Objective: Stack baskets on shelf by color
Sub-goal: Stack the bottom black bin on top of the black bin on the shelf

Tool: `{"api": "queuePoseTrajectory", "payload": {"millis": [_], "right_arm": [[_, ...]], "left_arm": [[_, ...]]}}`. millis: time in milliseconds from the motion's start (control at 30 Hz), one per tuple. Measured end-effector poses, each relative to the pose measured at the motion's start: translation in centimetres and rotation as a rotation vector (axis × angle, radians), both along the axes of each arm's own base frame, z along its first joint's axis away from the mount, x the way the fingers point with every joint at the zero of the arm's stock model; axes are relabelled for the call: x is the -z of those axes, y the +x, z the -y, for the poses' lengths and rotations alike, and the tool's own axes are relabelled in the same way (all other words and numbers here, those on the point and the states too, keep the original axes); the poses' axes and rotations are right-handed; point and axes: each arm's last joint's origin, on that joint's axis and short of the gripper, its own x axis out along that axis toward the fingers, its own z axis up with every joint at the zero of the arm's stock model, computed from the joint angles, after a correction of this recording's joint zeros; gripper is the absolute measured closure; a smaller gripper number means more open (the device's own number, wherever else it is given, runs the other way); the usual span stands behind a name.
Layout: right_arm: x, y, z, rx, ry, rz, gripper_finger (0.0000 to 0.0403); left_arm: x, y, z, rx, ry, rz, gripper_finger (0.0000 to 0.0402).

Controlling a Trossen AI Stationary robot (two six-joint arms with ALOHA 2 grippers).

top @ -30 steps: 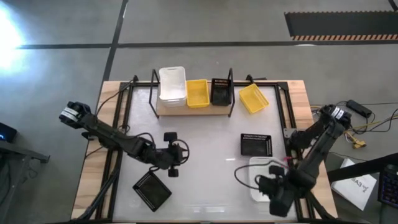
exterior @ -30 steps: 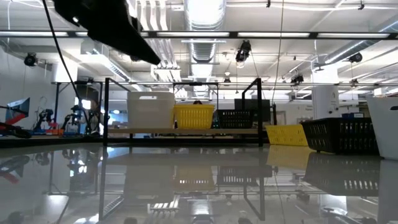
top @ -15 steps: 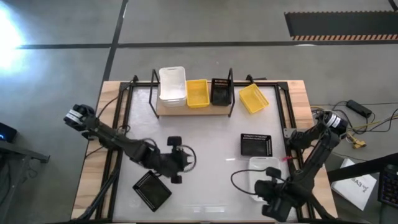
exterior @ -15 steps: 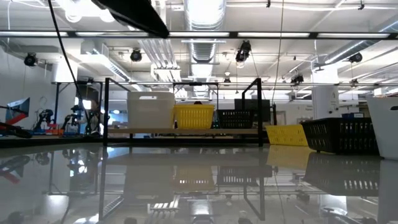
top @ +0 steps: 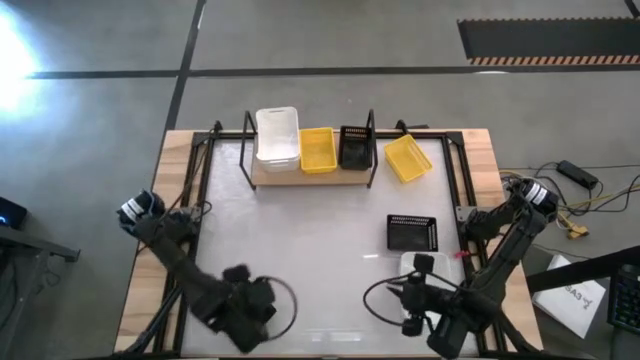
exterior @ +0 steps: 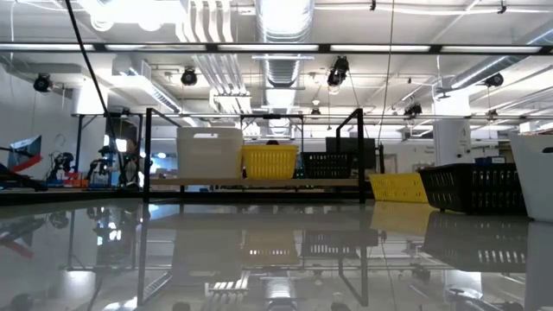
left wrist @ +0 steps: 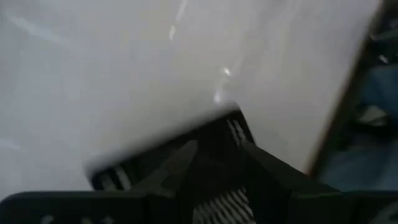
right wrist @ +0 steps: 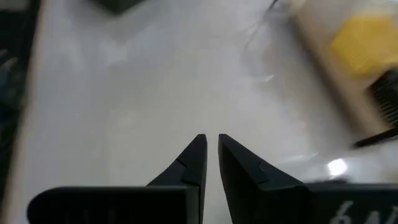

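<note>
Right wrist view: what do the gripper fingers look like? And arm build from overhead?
The right gripper has two matte black fingers tapering to sharp wedge tips on a flat black crossbar. From overhead both arms are dark jointed links; black cable loops beside each, and the left arm ends in a silver-capped base joint.

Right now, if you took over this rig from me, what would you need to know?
Left gripper: jaws partly open, over a black basket at the table's near left, not gripping yet.
Right gripper: jaws almost shut, empty, over the white basket at near right.
Shelf: white stack, yellow basket and black basket side by side; stack counts unclear.
Left to do: the two near baskets, a second black one mid-right, a loose yellow one right of the shelf.
</note>
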Motion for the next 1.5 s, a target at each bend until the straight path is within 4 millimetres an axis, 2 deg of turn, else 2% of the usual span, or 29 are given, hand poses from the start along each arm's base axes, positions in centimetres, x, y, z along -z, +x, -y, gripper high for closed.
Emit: {"api": "queuePoseTrajectory", "payload": {"millis": [233, 400, 633, 867, 967, 1067, 1300, 1500], "right_arm": [[0.1, 1.2, 0.9, 0.059, -0.106, 0.089, 0.0369], [1.3, 2.3, 0.8, 0.068, -0.137, 0.07, 0.0369], [3.6, 3.2, 0.1, 0.066, -0.193, 0.027, 0.0369], [4.2, 3.7, -0.5, 0.065, -0.202, 0.017, 0.0369], [4.1, 3.9, -0.7, 0.064, -0.194, 0.023, 0.0369], [3.7, 3.8, -0.9, 0.06, -0.184, 0.028, 0.0369], [3.1, 3.2, -1.1, 0.035, -0.14, 0.012, 0.0369], [4.0, 3.3, -1.4, 0.017, -0.1, -0.066, 0.0369]], "left_arm": [[1.2, -2.1, 4.3, -0.275, -0.247, 0.035, 0.0297], [2.3, -1.5, 5.6, -0.295, -0.287, 0.059, 0.026], [5.3, 0.6, 5.2, -0.37, -0.219, -0.016, 0.0171], [8.0, 2.3, 3.7, -0.404, -0.117, -0.142, 0.0159], [9.0, 2.3, 3.1, -0.385, -0.048, -0.215, 0.0176], [9.5, 2.4, 2.8, -0.354, -0.009, -0.257, 0.0219], [9.7, 3.6, 1.5, -0.153, 0.063, -0.257, 0.0381], [9.6, 7.2, -0.9, 0.023, 0.109, -0.109, 0.0399]]}}
